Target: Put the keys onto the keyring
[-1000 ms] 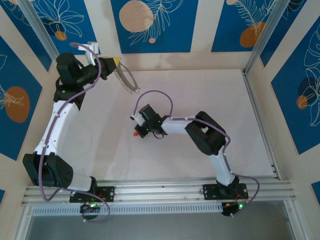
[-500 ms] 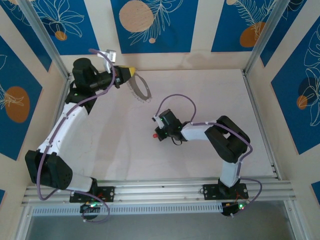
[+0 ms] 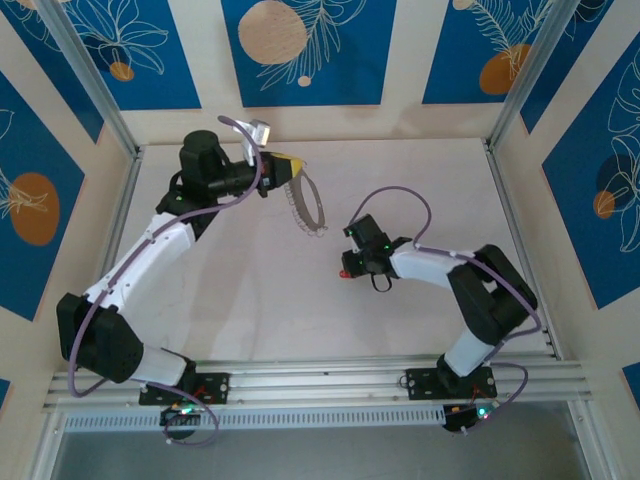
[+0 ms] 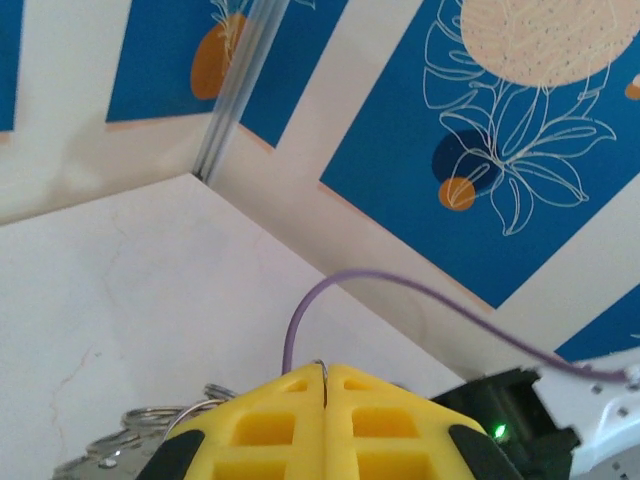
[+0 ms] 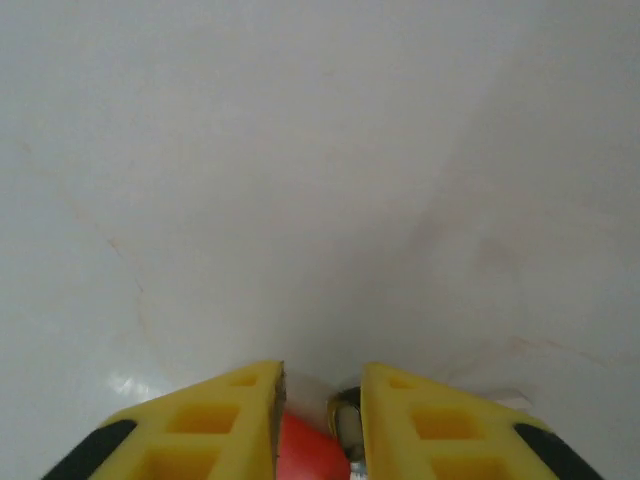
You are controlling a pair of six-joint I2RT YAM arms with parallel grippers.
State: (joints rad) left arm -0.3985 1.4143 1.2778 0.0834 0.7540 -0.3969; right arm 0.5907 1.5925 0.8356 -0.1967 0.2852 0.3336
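Keyring [image 3: 299, 212] hangs clamped in high left tool [image 3: 289, 167]; low right tool [image 3: 348, 267] opens around red key [image 3: 343, 273].

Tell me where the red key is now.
The key is right of centre in the top view, between the opening fingers of the right tool, below-right of the keyring in the left tool.

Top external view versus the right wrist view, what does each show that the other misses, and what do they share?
Top external: the large thin grey-beige hoop keyring with white teeth, pinched in the left gripper. Right wrist: a small metal part beside one yellow finger. Shared: the tiny bright red key between the fingers of the right gripper, and the pale table.
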